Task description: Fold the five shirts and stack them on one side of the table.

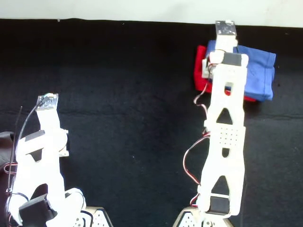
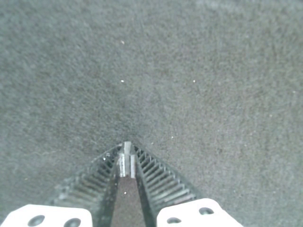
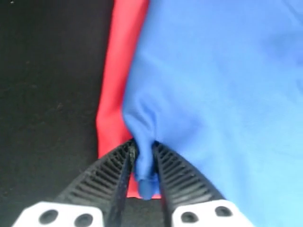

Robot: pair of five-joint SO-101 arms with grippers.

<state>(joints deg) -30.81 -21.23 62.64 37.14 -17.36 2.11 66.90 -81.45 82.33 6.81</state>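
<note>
Blue shirt (image 3: 218,94), pinched by the right gripper (image 3: 143,163), lies atop the red shirt (image 3: 118,75), apparently building the stack; left gripper (image 2: 126,153) is closed, empty.

The left arm (image 1: 41,158) and right arm (image 1: 226,142) are white with black motors. The right arm has triangular cut-outs, and red and white cables loop at its 9 o'clock. The left gripper (image 2: 126,150) and right gripper (image 3: 143,147) have black ribbed fingers (image 2: 158,178).

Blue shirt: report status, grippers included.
Right gripper shut on a fold of the blue shirt. Left gripper shut, empty, over the table. Blue shirt lies on the red shirt. Nothing blocking.
</note>
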